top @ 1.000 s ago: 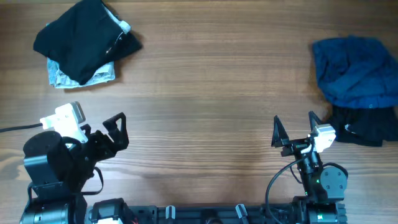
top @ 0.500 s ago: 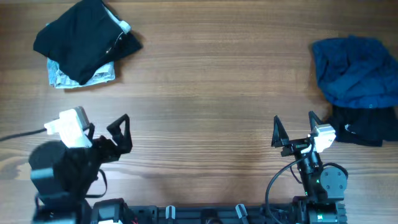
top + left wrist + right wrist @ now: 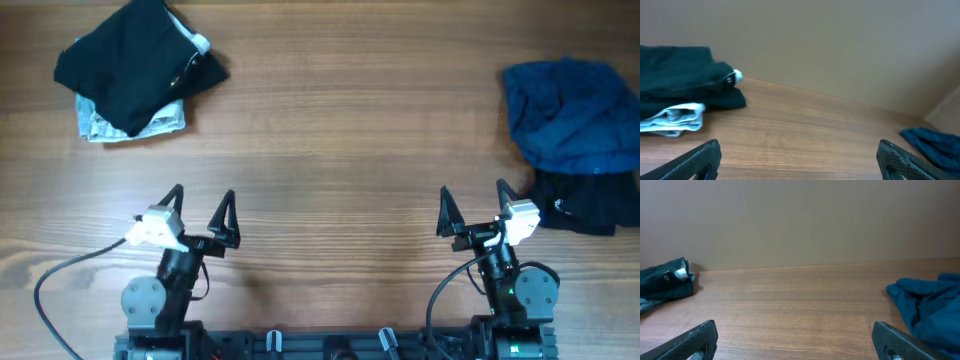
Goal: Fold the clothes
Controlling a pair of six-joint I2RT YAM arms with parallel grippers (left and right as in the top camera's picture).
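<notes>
Wood-grain table [image 3: 340, 130] carries the clothes in two heaps, both at its far side and well apart. At the far left a black garment [image 3: 135, 60] lies compactly on a pale grey-white one [image 3: 140, 124]. At the far right a rumpled blue garment [image 3: 575, 110] lies above a second dark garment [image 3: 580, 205] at the table's edge. None of the cloth has shifted over the last second; only the left arm has. A second ago it was swung out over the near-left corner with its fingers turned sideways. Now it has drawn in to an upright parked pose at the near edge, matching the right arm, which has not moved. The left gripper [image 3: 201, 196] has its fingers spread wide with nothing between them, and the right gripper [image 3: 472, 192] is spread and empty too. Both point across the bare middle of the table towards the far side. From the left wrist the black pile and the pale one under it sit off to the left, with the blue cloth just showing at the right edge. From the right wrist the blue heap [image 3: 930, 305] is the closer one. My reading is that the left stack looks finished and the arms have reset between garments. If so, the crumpled right heap is the likely work remaining, with the blue piece the more exposed of the two.
</notes>
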